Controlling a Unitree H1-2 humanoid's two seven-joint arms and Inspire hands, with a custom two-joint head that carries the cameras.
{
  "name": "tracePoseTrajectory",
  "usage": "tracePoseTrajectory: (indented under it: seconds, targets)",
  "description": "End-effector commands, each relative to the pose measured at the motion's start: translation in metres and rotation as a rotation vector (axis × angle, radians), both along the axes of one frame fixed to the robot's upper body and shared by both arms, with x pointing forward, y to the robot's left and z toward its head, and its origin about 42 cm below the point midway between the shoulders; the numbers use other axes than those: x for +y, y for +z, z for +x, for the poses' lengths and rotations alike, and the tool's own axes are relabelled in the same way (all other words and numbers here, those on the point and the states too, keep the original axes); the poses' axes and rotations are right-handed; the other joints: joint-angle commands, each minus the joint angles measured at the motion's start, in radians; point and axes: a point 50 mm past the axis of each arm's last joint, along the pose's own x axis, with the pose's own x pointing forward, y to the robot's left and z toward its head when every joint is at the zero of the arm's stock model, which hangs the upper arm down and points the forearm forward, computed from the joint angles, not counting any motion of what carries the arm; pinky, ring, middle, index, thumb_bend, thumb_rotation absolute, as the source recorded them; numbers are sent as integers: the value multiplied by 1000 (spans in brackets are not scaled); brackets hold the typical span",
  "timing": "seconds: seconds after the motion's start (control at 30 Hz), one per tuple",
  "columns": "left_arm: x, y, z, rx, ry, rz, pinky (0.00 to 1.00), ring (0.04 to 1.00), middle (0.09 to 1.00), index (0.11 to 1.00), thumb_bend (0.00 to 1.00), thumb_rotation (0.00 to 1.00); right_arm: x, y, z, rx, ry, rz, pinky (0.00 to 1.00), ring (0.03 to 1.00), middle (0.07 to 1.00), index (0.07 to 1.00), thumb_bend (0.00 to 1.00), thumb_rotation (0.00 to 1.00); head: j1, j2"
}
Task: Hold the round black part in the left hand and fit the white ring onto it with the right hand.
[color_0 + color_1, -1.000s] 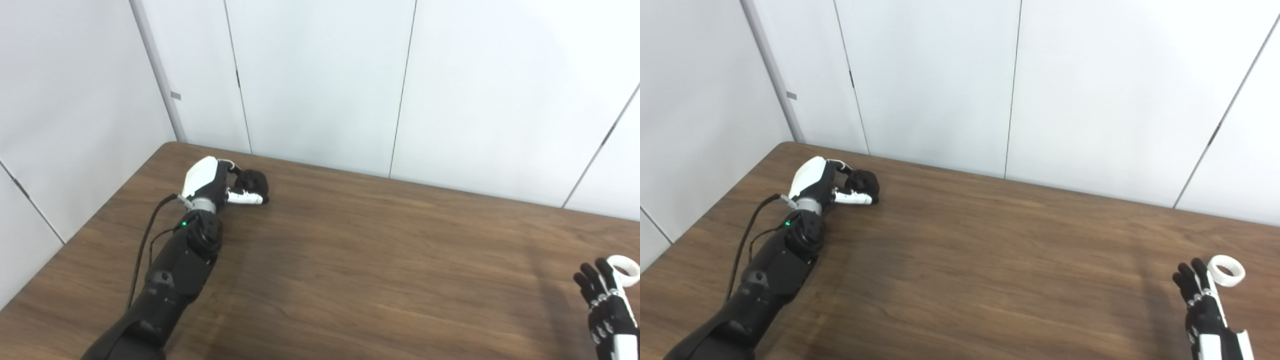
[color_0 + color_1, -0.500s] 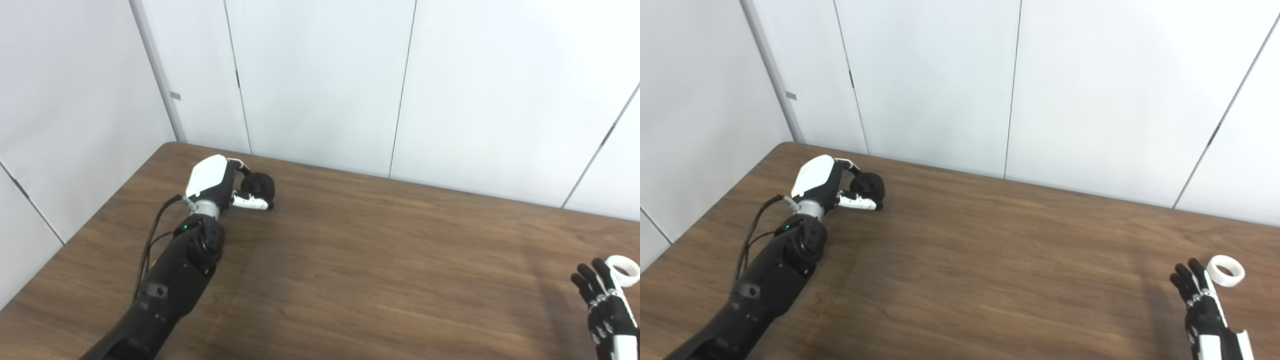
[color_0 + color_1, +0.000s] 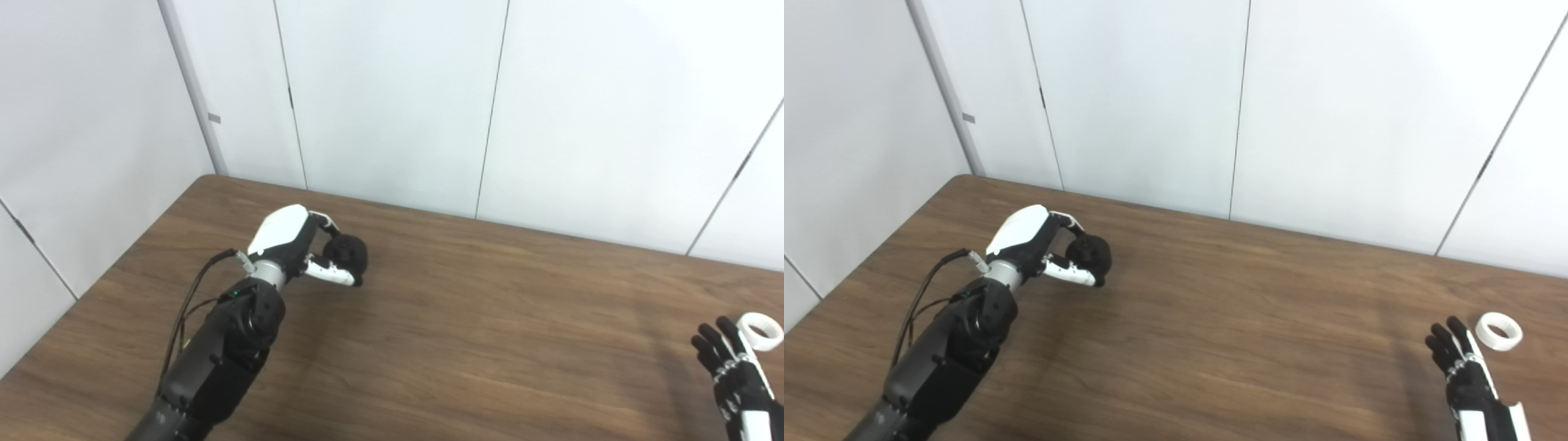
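The left hand [image 3: 1032,242] grips the round black plastic part [image 3: 1092,252] above the brown wooden counter [image 3: 1213,331], while the right hand [image 3: 1464,367], fingers spread and empty, is near the small white ring [image 3: 1499,331] lying there.

Bare lab-like test booth: white wall panels [image 3: 392,92], wooden table [image 3: 465,318]

Your left hand [image 3: 1041,248] grips the round black part [image 3: 1090,251]; your right hand [image 3: 1464,370] is spread near the white ring [image 3: 1499,331].
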Motion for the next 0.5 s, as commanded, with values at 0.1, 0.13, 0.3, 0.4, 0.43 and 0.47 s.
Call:
tracePoseTrajectory:
  seconds: [0.1, 0.13, 0.3, 0.4, 0.43, 0.47]
  targets:
    - [-20, 20, -13, -49, -45, 29, 853, 882, 777, 482, 522, 46, 19, -49, -36, 194, -27, 68, 935, 904, 916, 937, 589, 965, -17, 8]
    - [-22, 20, -15, -48, -47, 29, 851, 881, 777, 482, 522, 46, 19, -48, -36, 194, -28, 67, 935, 904, 915, 937, 589, 965, -20, 9]
    - [-47, 9, -37, -52, -105, 48, 938, 875, 782, 482, 522, 46, 24, -45, -37, 199, -28, 62, 946, 909, 918, 937, 582, 963, -34, 20]
    - [-60, 1, -50, -51, -138, 79, 970, 873, 788, 482, 522, 48, 26, -43, -38, 193, -27, 62, 948, 910, 919, 939, 579, 961, -41, 25]
    - [-63, 0, -52, -50, -144, 86, 972, 873, 789, 483, 522, 49, 27, -43, -38, 192, -26, 61, 949, 912, 921, 940, 578, 964, -48, 28]
    - [-67, -2, -56, -53, -156, 91, 975, 872, 788, 483, 522, 49, 27, -42, -38, 192, -25, 58, 950, 912, 921, 941, 579, 968, -48, 28]
